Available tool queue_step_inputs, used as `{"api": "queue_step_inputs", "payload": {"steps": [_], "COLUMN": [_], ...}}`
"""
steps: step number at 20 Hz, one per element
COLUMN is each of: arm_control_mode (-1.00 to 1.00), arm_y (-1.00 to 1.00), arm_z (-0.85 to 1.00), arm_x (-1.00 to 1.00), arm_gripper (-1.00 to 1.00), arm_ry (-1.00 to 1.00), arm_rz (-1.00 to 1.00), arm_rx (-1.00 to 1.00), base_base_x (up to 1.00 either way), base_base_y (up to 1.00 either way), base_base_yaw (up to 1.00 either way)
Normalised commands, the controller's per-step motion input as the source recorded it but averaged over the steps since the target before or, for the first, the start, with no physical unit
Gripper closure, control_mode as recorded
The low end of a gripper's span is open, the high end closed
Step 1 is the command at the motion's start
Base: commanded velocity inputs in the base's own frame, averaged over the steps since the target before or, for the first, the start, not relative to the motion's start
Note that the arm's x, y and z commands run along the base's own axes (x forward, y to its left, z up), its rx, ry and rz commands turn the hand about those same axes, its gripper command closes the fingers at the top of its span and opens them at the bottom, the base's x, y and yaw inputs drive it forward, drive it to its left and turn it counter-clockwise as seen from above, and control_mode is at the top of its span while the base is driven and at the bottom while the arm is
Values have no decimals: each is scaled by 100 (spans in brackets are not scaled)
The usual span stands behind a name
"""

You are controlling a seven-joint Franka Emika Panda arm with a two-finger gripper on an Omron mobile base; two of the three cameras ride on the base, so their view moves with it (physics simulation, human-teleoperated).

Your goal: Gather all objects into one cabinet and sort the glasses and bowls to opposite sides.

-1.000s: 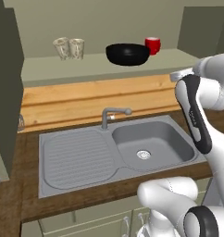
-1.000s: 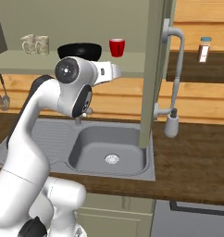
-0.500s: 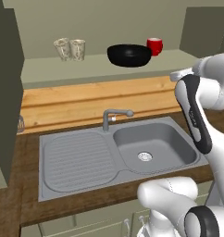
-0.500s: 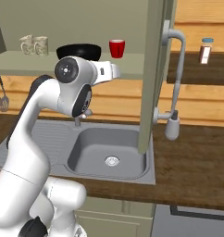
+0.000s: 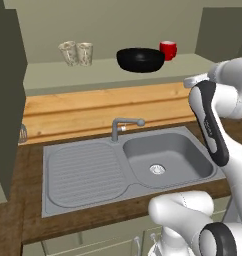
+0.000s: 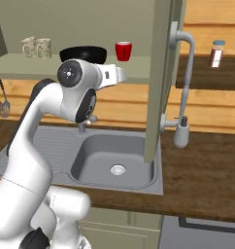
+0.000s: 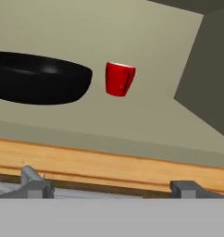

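- Two mugs [image 5: 77, 53] stand side by side, just touching or nearly so, at the left end of the cabinet [image 5: 113, 70] shelf.
- The black bowl [image 5: 140, 59] sits right of the shelf's middle, well apart from the two mugs.
- The red mug [image 5: 168, 50] stands upright just beside the bowl, on its right and a little further back.
- In the hand view the gripper [image 7: 111, 187] faces the shelf, its fingers [image 7: 37, 187] spread wide with nothing between them, and bowl and mug lie ahead.
- Below the shelf is a grey sink [image 5: 128, 162] with a tap [image 5: 124, 126].
- The cabinet door [image 6: 160, 78] stands open; its hinge edge is probably the far one, though the view is poor.
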Motion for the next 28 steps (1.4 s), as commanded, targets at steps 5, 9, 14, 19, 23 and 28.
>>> {"api": "queue_step_inputs", "payload": {"steps": [5, 9, 14, 19, 23, 28], "arm_control_mode": [-100, -100, -100, -100, -100, -100], "arm_y": [-1, 0, 0, 0, 0, -1], "arm_z": [18, 41, 36, 7, 0, 1], "arm_x": [60, 33, 24, 22, 29, 32], "arm_gripper": [-100, -100, -100, -100, -100, -100], "arm_ry": [0, -8, -7, -3, 0, 6], "arm_rz": [0, 0, 0, 0, -3, -10], "arm_rx": [-1, -3, -2, 0, 0, 2], "base_base_x": [18, 0, 0, 0, 0, 0], "base_base_y": [0, 0, 0, 0, 0, 0], "base_base_yaw": [0, 0, 0, 0, 0, 0]}}
